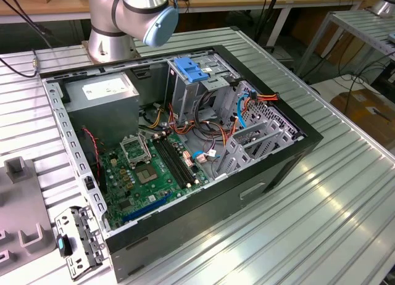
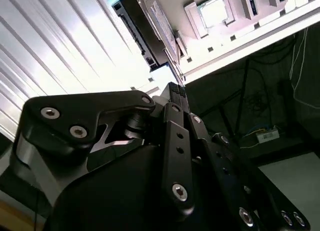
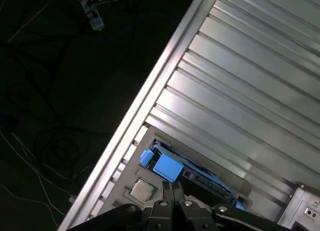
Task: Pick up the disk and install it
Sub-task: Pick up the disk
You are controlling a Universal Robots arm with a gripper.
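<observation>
Exterior view: open PC case (image 1: 262,177) on ribbed table (image 1: 336,226), arm base (image 1: 108,38) beside it. First wrist view: disk (image 3: 169,167) w/ blue bracket lies nr table edge, beside a chip (image 3: 141,189); gripper (image 3: 173,186) close, not touching. Second wrist view: gripper (image 2: 175,88) clenched tight, empty.

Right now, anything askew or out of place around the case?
Nothing looks spilled or damaged. One oddity: a grey metal bracket lies loose on the table, beside the near corner of the open case, at the exterior view's left. The cables inside the case hang untidy.
</observation>
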